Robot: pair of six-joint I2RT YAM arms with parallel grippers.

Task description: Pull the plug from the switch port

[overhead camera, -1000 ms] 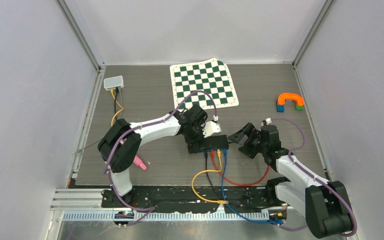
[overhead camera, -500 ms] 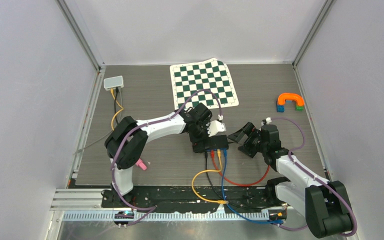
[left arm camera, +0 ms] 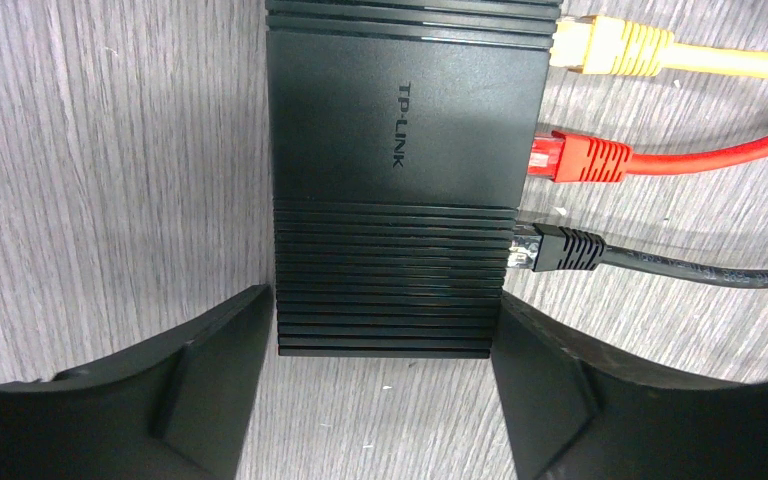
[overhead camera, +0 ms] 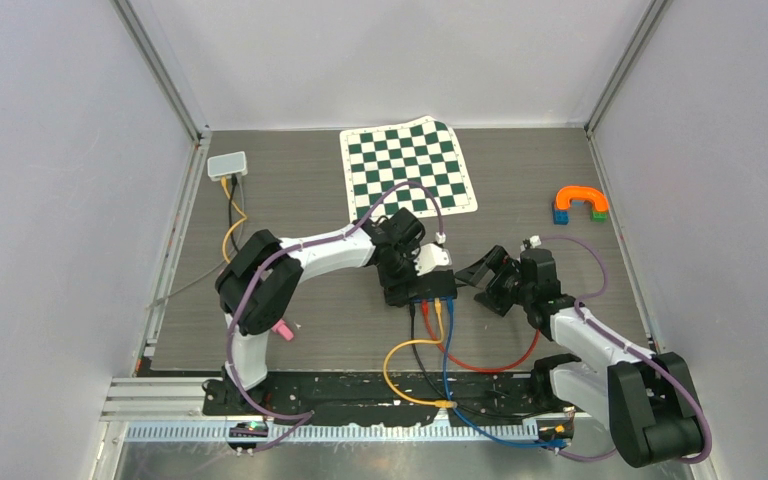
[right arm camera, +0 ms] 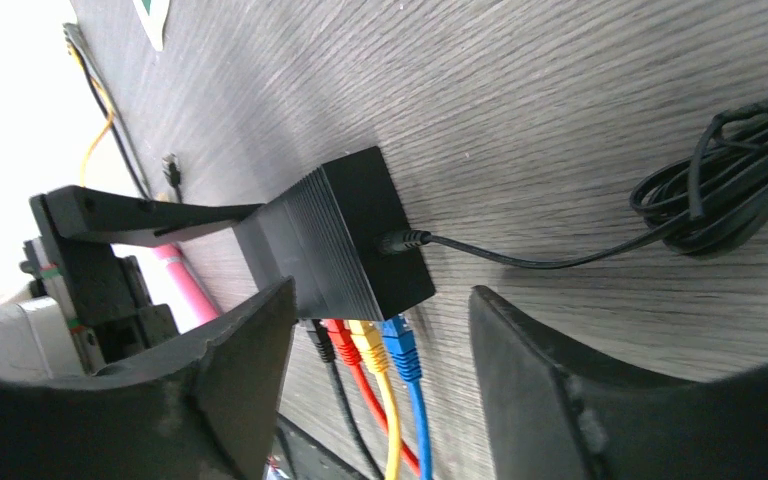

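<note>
Mid-desk (overhead camera: pixel 290 200), lying flat: black TP-Link switch (overhead camera: pixel 430 287). Straddled at its left end by the left jaws, one finger (left arm camera: pixel 210 390) by the back face and the other by the port face, just beside the black plug (left arm camera: pixel 557 248).

Seated along the port face, toward the near edge, counting from that straddled end: black plug, red plug (left arm camera: pixel 580 158), yellow plug (left arm camera: pixel 610 47), blue plug (right arm camera: pixel 403 345). All four fully in. Trailing from them toward the arm bases, cables in matching colours.

Plugged into the switch's right end face: a thin black power lead (right arm camera: pixel 520 258), bunched in a loose coil on the desk further off.

Right jaws wide and holding nothing, low over the desk, pointed at that right end, near it but apart.

Elsewhere: green-and-white chessboard mat (overhead camera: pixel 407 170) at the back, small white box (overhead camera: pixel 227 165) at back left, orange arch block (overhead camera: pixel 580 198) on blue and green blocks at right, pink object (overhead camera: pixel 280 327) beside the left arm.
</note>
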